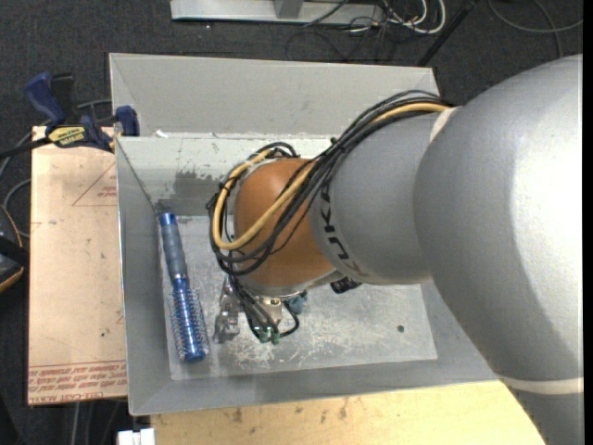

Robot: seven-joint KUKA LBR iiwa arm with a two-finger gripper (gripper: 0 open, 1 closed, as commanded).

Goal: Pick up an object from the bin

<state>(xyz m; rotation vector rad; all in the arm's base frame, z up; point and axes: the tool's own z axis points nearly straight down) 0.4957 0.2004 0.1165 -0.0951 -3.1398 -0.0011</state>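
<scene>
I see the arm (398,211) coming in from the right and bending down into the bin (278,100), its rounded orange cover (273,225) hanging over the middle of the floor. Black and yellow cables (220,213) loop round the cover's left side and run back along the arm. Under the cover, the claw (228,323) sits low over the bin's floor, toward the front and a little left of centre. From my angle the cover and cables hide most of it, so I cannot tell whether the claw is spread or pressed together.

In the bin I make out a blue brush (180,281). It lies flat along the left wall, almost parallel to it, with the smooth handle pointing to the back of the bin and the round bristled head toward the front. The head ends near the front left corner. The claw is just beside that bristled head, on its right, with what looks like a narrow strip of floor between them; I cannot say whether they touch.

A small green piece (269,335) sits just right of the claw among the black cables. Whether it belongs to the wrist I cannot tell. The floor to the right of the claw is scuffed grey metal.
</scene>
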